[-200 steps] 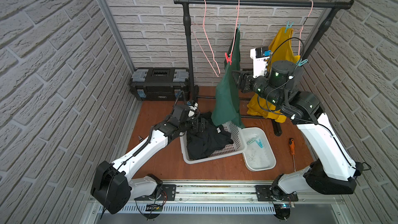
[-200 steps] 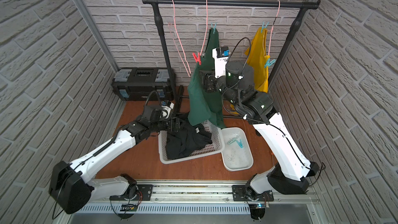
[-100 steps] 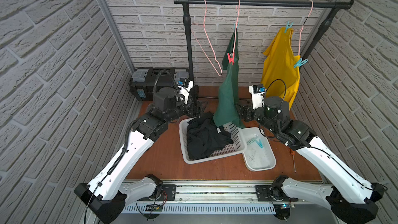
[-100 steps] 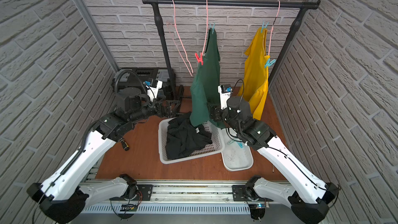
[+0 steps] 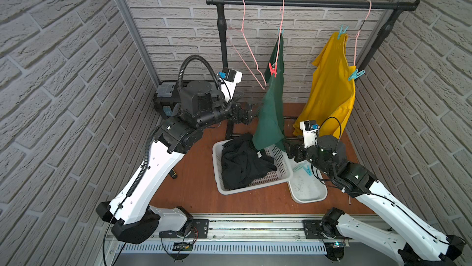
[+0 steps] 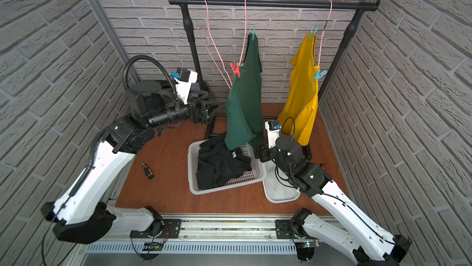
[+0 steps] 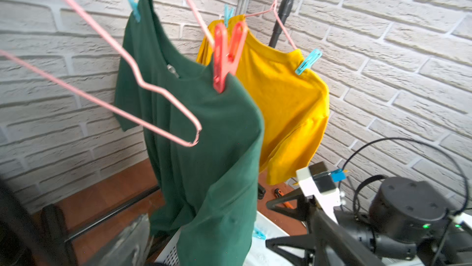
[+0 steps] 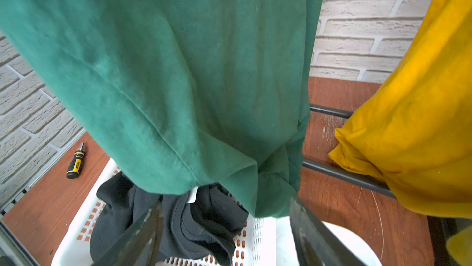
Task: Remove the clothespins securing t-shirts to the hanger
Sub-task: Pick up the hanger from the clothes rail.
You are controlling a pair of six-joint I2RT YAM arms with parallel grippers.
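Bare hanger (image 7: 140,83) just nxt to red clothespin (image 7: 227,57), narrows access.

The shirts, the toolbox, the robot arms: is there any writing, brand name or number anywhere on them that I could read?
No text can be read in any view.
Neck label inside the green t-shirt: too blurred to read.
White tag at the black t-shirt: too small to read.
Pale patch on the toolbox: too small to read.
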